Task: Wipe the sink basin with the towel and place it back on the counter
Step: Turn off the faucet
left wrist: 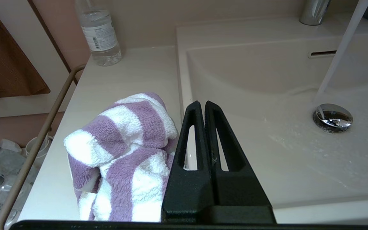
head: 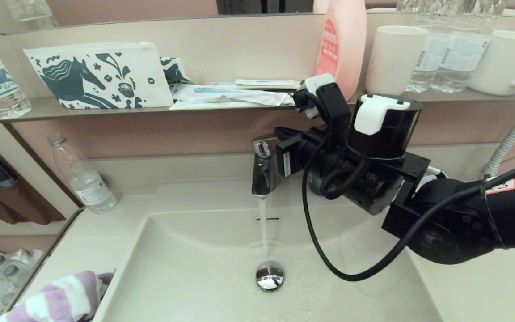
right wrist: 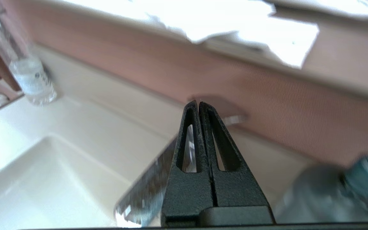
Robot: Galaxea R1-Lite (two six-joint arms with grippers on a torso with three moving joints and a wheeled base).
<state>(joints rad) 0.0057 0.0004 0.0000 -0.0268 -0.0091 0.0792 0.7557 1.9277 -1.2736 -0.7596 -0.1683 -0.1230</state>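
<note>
The purple and white striped towel [left wrist: 123, 153] lies bunched on the beige counter [left wrist: 123, 76], at the basin's left rim; in the head view the towel [head: 61, 299] shows at the bottom left. My left gripper [left wrist: 202, 103] hovers beside it over the rim, shut and empty. The sink basin [head: 195, 277] has a chrome drain plug [head: 269, 275] and an overflow slot [head: 267, 219]. My right gripper [head: 280, 133] is shut and empty at the top of the chrome faucet [head: 263, 167]; whether it touches is unclear. Water [head: 264, 232] runs into the basin.
A clear water bottle [head: 83, 176] stands at the counter's back left. The shelf above carries a horse-print pouch [head: 101, 76], packets, a pink bottle [head: 342, 40] and cups [head: 394, 58]. A metal rail [left wrist: 34, 150] edges the counter's left side.
</note>
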